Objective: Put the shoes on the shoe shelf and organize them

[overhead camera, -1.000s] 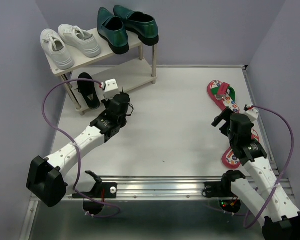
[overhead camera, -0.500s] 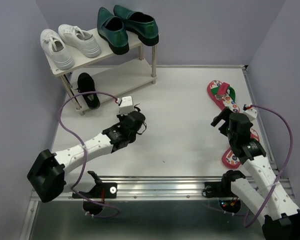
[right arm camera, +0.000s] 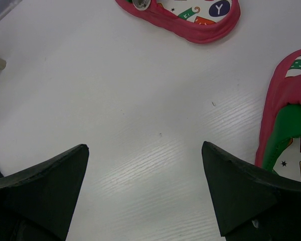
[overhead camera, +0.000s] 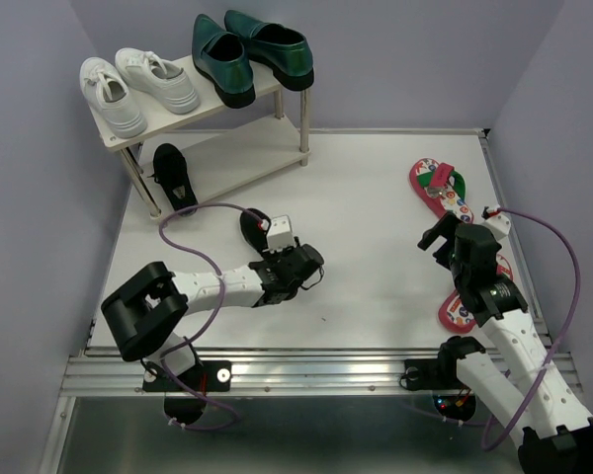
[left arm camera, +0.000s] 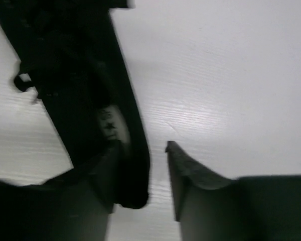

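Note:
The pale shoe shelf [overhead camera: 245, 158] stands at the back left. Both dark-green loafers [overhead camera: 252, 51] sit on its top board. One black strap shoe [overhead camera: 174, 176] rests on its lower board. A second black shoe [overhead camera: 251, 225] [left arm camera: 75, 75] lies on the table by my left wrist. My left gripper [left arm camera: 143, 148] is open a little: the shoe's edge lies against the left finger, and bare table shows before the right finger [left arm camera: 190, 173]. One red flip-flop [overhead camera: 440, 188] [right arm camera: 190, 20] lies at the right, another [overhead camera: 460, 308] [right arm camera: 286, 115] partly under my right arm. My right gripper [overhead camera: 436, 235] [right arm camera: 144, 148] is wide open and empty.
White sneakers [overhead camera: 133, 87] take the left half of the shelf's top board. Purple cables [overhead camera: 193, 219] loop off both arms. Lavender walls close the table on three sides, and a metal rail [overhead camera: 306, 367] runs along the near edge.
My left arm swung away from the shelf front, right and nearer, to mid-table, setting down the black shoe on the table. Its jaws parted slightly. The right arm stayed still.

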### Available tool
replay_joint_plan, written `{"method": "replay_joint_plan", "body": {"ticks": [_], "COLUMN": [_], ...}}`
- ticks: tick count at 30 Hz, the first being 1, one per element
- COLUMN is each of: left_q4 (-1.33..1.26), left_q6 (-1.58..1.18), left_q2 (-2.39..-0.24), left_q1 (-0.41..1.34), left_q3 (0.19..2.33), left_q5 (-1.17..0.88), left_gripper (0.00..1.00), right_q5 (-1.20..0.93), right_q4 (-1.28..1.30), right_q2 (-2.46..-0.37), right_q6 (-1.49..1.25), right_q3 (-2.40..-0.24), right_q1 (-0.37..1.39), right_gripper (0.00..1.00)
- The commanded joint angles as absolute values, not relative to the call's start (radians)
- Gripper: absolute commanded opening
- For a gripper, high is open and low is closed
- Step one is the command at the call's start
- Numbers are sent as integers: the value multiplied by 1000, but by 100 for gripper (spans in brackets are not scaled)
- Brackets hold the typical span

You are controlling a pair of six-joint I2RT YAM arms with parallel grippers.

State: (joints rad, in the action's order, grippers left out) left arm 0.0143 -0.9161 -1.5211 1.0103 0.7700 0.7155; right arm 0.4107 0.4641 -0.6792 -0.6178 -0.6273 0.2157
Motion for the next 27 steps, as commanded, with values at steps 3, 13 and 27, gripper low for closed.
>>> {"method": "replay_joint_plan", "body": {"ticks": [3, 13, 27], "left_q4": [-6, 196, -237], "left_q6": [-973, -761, -206], "left_q2": [-1464, -1301, -1408], "left_q1": [1046, 1078, 1077], "left_q3": [828, 959, 1100], "left_q5": [607, 679, 1133], "left_gripper": [95, 99, 99], "right_q5": [423, 420, 462], "right_q4": [453, 445, 454], "right_q2": [-669, -675, -676], "right_q6": [-617, -623, -603], "right_q3": [-673, -664, -686], "right_q1": [213, 213, 213], "right_gripper": [100, 100, 100]}}
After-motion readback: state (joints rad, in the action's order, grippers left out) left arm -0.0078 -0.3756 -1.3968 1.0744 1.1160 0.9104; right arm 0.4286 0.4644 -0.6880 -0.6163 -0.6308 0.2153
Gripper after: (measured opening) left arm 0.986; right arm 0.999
